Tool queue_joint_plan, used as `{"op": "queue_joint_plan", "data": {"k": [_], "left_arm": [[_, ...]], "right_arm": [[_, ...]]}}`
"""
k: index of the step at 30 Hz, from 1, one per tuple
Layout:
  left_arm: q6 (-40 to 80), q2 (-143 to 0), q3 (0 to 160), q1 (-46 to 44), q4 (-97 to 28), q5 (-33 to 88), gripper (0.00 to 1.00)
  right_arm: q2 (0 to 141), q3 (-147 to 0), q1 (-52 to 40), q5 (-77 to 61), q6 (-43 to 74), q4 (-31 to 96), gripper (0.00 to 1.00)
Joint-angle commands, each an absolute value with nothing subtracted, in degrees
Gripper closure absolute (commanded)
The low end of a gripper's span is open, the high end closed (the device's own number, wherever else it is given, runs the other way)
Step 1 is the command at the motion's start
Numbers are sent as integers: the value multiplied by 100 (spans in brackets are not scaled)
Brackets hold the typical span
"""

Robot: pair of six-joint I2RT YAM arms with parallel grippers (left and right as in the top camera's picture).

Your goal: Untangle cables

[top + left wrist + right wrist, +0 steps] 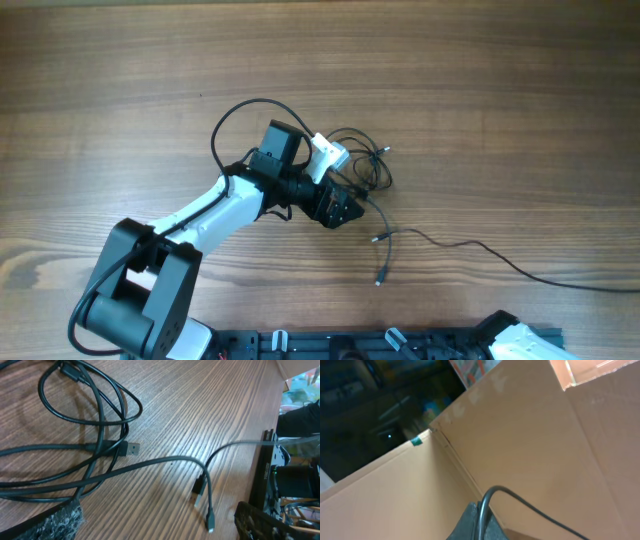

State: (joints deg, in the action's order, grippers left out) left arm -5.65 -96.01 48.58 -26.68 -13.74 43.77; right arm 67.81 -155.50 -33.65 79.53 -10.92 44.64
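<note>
wood table | cables lie under and beside left claw | claw spread

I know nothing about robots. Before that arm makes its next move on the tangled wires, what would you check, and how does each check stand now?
1. Left gripper open: ok, jaws wide.
2. Left gripper empty: ok, the cables lie loose on the table.
3. Cables untangled: not ok, loops overlap.
4. A free end to grab: ok, the USB plug lies bare.
5. Right arm out of the way: ok, its gripper is high above the table.
6. Long strand, far end: cannot tell, it leaves the overhead view.
</note>
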Motion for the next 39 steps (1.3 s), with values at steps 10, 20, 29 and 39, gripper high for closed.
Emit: {"op": "queue_joint_plan", "data": {"k": [10,20,29,39], "left_arm": [[-548,-9662,4821,-2681,-1605,4344,0],[-548,-9662,4821,-2681,-1785,4344,0],[-550,-9662,4821,-2679,-1914,4344,0],[-548,-9662,4821,-2681,-1944,4344,0]], "right_arm": [[8490,-15476,-3583,7098,-3948,2443,96],[9494,-15474,-3070,5223,-1406,5284,96],[10202,-14267,318,-460,779,7778,96],[11679,-12980,2012,-2414,1267,9212,96]]}}
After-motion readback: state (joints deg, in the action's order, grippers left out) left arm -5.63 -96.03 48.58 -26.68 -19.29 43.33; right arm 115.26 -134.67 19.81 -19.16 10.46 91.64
